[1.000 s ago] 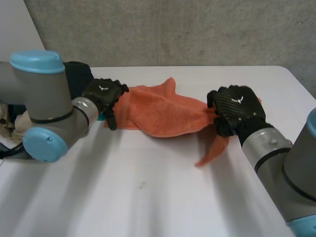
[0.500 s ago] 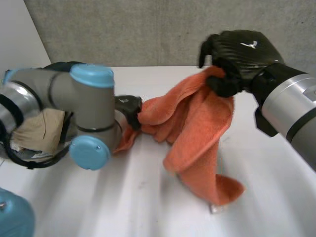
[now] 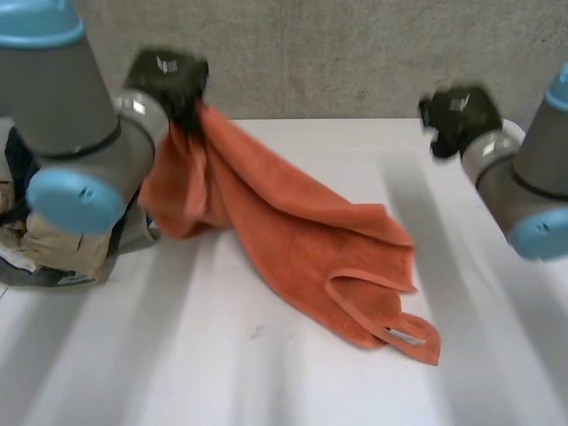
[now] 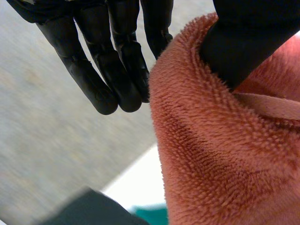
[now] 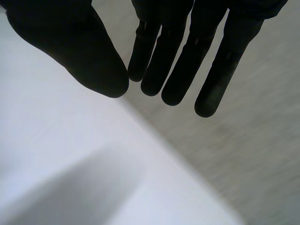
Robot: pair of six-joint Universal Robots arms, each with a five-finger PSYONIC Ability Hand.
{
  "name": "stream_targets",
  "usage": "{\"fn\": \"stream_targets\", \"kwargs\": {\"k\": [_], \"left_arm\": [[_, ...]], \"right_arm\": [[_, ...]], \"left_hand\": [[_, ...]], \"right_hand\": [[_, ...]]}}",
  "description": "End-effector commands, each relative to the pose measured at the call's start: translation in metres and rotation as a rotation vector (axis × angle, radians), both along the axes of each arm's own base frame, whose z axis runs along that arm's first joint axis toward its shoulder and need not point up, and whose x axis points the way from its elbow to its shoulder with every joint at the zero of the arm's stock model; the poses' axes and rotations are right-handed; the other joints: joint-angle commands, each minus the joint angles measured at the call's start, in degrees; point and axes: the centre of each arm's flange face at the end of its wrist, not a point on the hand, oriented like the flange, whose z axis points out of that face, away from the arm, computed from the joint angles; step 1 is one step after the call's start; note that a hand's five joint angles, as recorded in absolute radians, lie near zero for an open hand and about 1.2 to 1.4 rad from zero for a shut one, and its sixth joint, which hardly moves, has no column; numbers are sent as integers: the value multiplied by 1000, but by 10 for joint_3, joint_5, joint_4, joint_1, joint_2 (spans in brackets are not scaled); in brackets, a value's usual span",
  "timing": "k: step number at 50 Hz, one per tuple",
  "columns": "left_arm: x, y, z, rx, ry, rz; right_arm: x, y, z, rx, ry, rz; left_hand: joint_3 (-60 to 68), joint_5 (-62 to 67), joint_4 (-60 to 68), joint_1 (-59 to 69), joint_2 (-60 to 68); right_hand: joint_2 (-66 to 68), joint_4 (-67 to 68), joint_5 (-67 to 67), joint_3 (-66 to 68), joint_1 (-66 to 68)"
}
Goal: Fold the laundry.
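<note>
Over the table (image 3: 266,373), right hand (image 3: 457,115) released the towel (image 3: 293,231), fingers straight; left hand (image 3: 169,75) pinches it.

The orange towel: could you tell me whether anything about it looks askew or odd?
Yes: the orange towel hangs by one end from the left hand, which pinches it, while the rest trails twisted and bunched across the table. The right hand is nearly shut and apart from it, holding nothing.

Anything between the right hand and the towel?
Nothing visible. The right hand is nearly shut, off to the side of the towel, with bare table between them. The towel hangs from the left hand, its lower end on the table.
</note>
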Motion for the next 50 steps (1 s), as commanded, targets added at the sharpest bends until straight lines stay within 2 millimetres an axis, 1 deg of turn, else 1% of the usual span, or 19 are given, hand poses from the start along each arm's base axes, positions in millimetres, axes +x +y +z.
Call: {"fn": "stream_targets", "kwargs": {"k": [1,4,7,10,11,12,15,20,25,30,31,34,35,39,42,43,46,49,50], "left_arm": [[-2,-18,96,-344,215,6],[-3,-4,114,-368,294,-50],[-6,2,110,-354,314,-88],[-7,6,93,-322,275,-106],[-7,8,82,-303,239,-106],[-6,9,78,-297,217,-104],[-6,17,58,-267,128,-98],[-1,30,47,-245,41,-88],[2,52,57,-252,23,-110],[6,84,81,-270,34,-139],[8,94,87,-273,37,-149],[10,108,95,-277,40,-164],[11,115,99,-279,41,-171],[13,125,106,-284,42,-174],[15,126,109,-293,37,-161],[15,126,110,-299,30,-152],[17,124,113,-314,19,-134],[20,122,117,-323,19,-109],[22,122,119,-324,20,-100]], "right_arm": [[4,-29,89,-427,-235,-102],[8,-16,119,-541,-313,-66],[12,-6,112,-500,-295,-42],[15,4,89,-397,-240,-1],[15,9,74,-334,-217,16],[15,11,67,-301,-207,24],[15,23,39,-149,-188,52],[19,38,15,51,-245,98],[42,48,-4,226,-331,223],[74,54,-22,368,-388,369],[83,55,-31,425,-404,397],[97,57,-45,498,-432,415],[106,60,-54,545,-454,429],[131,75,-79,668,-508,457],[141,88,-91,737,-528,459],[145,95,-97,769,-537,460],[147,99,-100,785,-551,451],[146,94,-96,748,-566,436],[142,90,-93,721,-571,418]], "left_hand": [[121,141,116,138,115],[121,141,116,138,115],[121,141,116,138,115],[121,141,116,138,115],[121,141,116,138,115],[121,141,116,138,115],[121,141,116,138,115],[121,141,116,138,115],[121,141,116,138,115],[121,141,116,138,115],[121,141,116,138,115],[121,141,116,138,115],[121,141,116,138,115],[121,141,116,138,115],[121,141,116,138,115],[121,141,116,138,115],[121,141,116,138,115],[121,141,116,138,115],[121,141,116,138,115]], "right_hand": [[128,115,112,120,356],[128,115,112,120,356],[128,115,112,120,356],[128,115,112,120,356],[71,58,55,63,300],[-15,-27,-30,-23,214],[-394,-407,-410,-402,-166],[-458,-470,-473,-466,-229],[-456,-469,-472,-464,-228],[-454,-467,-470,-463,-226],[-454,-467,-470,-463,-226],[-454,-467,-470,-463,-226],[-454,-467,-470,-463,-226],[-446,-459,-462,-454,-218],[-433,-445,-448,-441,-204],[-401,-414,-416,-409,-172],[-302,-314,-317,-310,-73],[-75,-88,-91,-83,153],[74,61,58,66,302]]}}
